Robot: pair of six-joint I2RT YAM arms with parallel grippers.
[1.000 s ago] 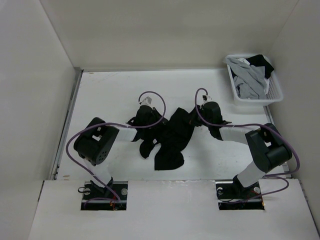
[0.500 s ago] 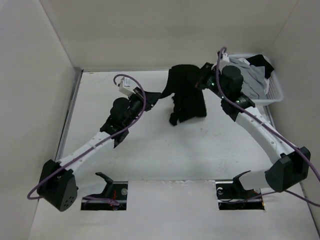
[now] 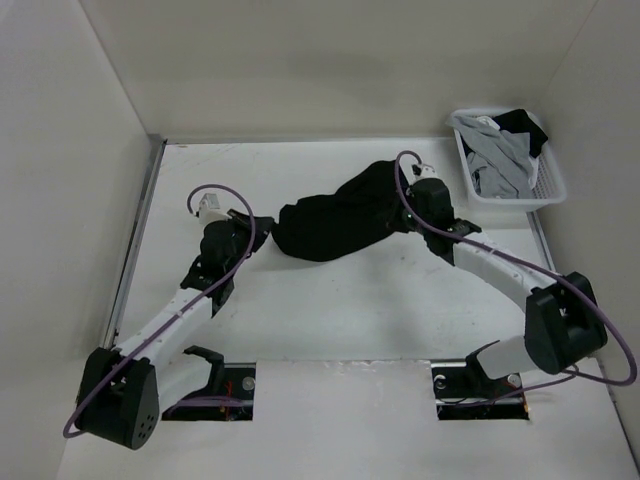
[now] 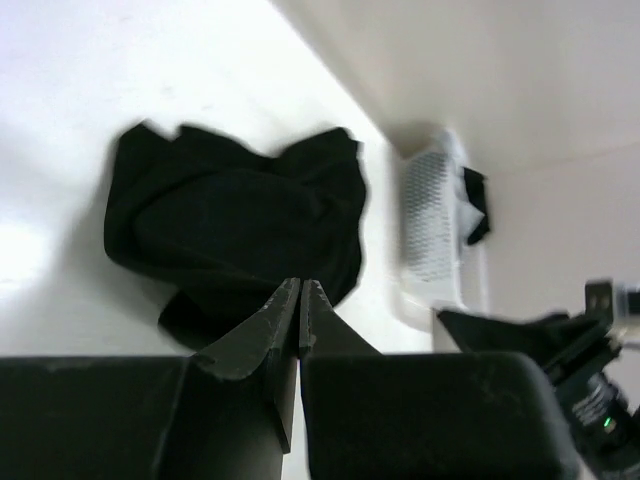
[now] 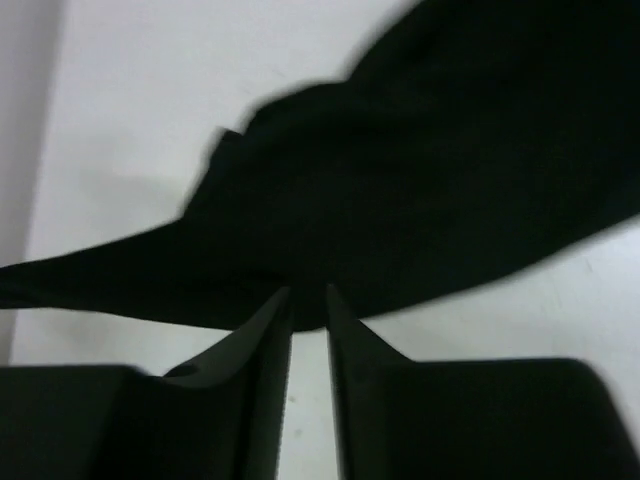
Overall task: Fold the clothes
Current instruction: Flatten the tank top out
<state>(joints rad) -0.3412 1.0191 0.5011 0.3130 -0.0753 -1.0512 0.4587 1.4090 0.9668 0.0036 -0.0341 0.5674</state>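
The clothes (image 3: pixel 335 218), a black T-shirt, hang in a long crumpled band above the middle of the table. My left gripper (image 3: pixel 268 228) sits at the band's left end, shut on that edge. In the left wrist view the closed tips (image 4: pixel 301 285) meet the near edge of the shirt (image 4: pixel 230 220). My right gripper (image 3: pixel 403 212) is at the shirt's right end. In the right wrist view its jaws (image 5: pixel 308 292) stand apart with bare table between them, and the shirt (image 5: pixel 420 180) starts just at the tips.
A white mesh basket (image 3: pixel 548 192) stands at the back right corner, holding a light grey garment (image 3: pixel 500 160) and some dark cloth. White walls close off the left, back and right. The basket (image 4: pixel 430 230) also shows in the left wrist view.
Both arms brought the shirt down from the air at the back and stretched it out above the table. The left arm drew back leftward. The right jaws parted off the cloth.
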